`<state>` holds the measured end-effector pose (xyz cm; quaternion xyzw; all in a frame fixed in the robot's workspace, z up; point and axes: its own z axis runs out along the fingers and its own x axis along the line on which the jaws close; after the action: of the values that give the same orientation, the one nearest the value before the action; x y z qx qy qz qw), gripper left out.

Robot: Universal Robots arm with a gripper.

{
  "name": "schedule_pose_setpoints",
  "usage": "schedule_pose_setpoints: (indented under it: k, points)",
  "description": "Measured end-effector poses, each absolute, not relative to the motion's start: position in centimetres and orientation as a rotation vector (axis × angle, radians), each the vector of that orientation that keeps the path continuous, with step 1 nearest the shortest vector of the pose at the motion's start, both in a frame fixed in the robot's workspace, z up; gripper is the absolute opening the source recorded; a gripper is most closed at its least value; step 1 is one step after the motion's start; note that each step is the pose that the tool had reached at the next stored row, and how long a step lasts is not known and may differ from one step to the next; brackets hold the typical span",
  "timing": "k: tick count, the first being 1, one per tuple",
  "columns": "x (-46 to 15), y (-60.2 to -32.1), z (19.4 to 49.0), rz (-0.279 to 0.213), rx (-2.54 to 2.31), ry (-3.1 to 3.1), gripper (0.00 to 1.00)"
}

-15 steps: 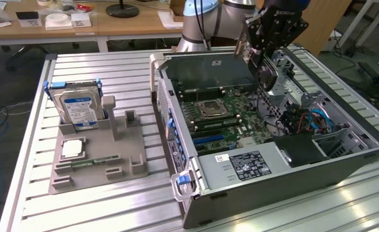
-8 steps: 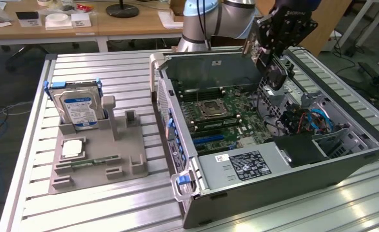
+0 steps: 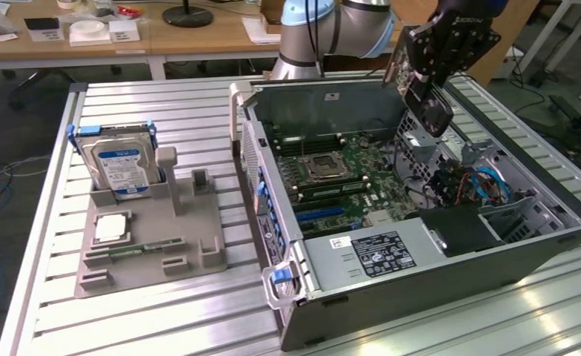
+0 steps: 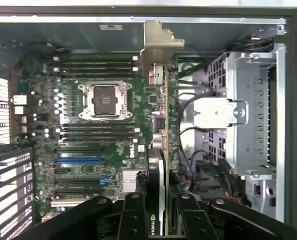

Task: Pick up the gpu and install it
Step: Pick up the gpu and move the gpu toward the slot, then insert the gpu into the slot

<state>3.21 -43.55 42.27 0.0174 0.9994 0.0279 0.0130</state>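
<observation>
The gripper (image 4: 156, 212) is clenched on the gpu (image 4: 156, 165) — long axis running away from the grip, bracket end farthest. It hangs over the open case (image 3: 449, 289) — the blue slot (image 4: 78, 161) lies aside, crosswise to it.

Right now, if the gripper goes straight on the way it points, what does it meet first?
The gpu in its jaws would likely reach the motherboard first, though depth is unclear.

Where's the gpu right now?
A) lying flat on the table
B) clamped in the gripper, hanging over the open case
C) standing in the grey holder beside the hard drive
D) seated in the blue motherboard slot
B: the gripper is shut on the gpu, which hangs in the air above the open case.
</observation>
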Motion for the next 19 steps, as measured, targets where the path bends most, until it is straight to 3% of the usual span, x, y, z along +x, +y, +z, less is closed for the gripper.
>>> schedule_pose_setpoints:
  k: [19]
  points:
    - [4.07,-43.55,42.27,0.087,0.054,3.114,0.27]
